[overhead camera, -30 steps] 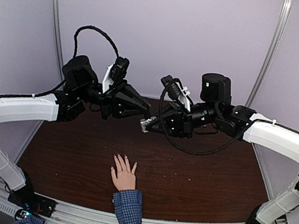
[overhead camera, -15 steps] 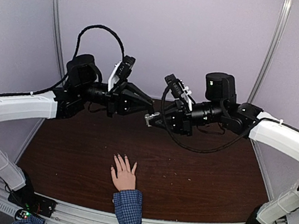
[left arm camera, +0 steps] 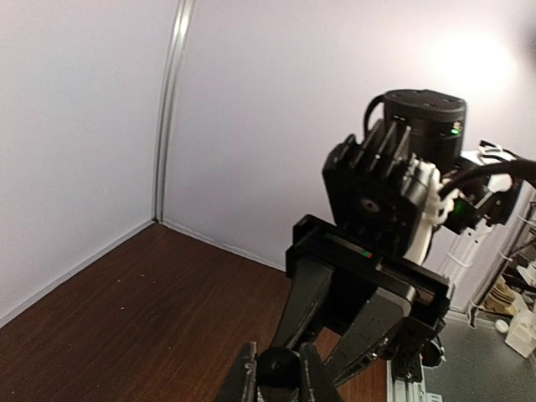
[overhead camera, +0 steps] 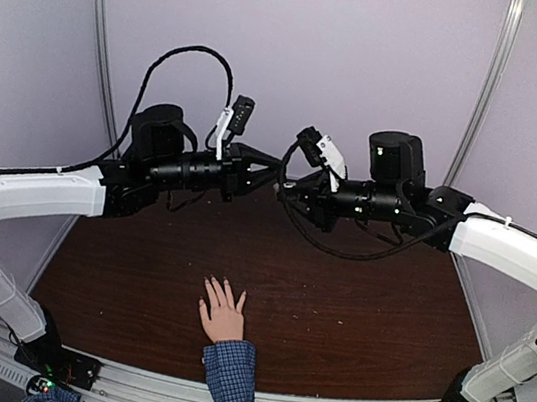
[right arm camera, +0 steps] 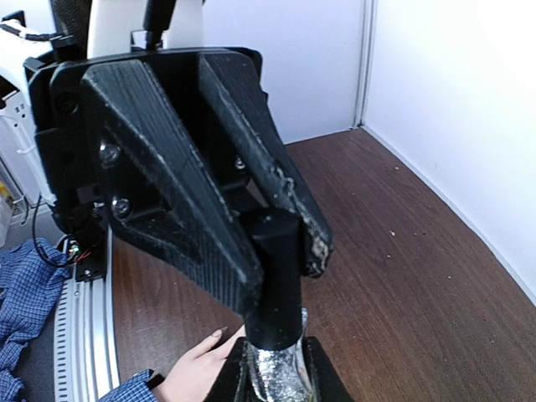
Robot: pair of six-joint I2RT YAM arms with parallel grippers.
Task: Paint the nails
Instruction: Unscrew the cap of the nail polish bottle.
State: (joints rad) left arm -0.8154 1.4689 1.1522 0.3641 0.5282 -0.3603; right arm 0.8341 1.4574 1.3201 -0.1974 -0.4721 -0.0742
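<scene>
**Uncapping the polish above the bench (overhead camera: 353, 315).** The two arms meet tip to tip, high over the far half of the bench. The right end effector (right arm camera: 275, 389) is clenched on a glittery polish bottle (right arm camera: 276, 364), one finger on each side. The left end effector (right arm camera: 283, 266) is clenched on the bottle's black cap (right arm camera: 276, 314). Bottle and cap seem to lie along the line the two wrists share, nearer level than upright.

The nails (overhead camera: 225, 284) belong to a hand (overhead camera: 222, 317) lying flat with fingers spread at the near edge of the bench, well apart from both arms. They are too small to show any polish.

The step in hand appears to be freeing the cap. To do it well, one wrist should hold firm while the other turns about the shared axis. The bottle's mouth should then tip upward before the cap draws straight out, so nothing spills.
</scene>
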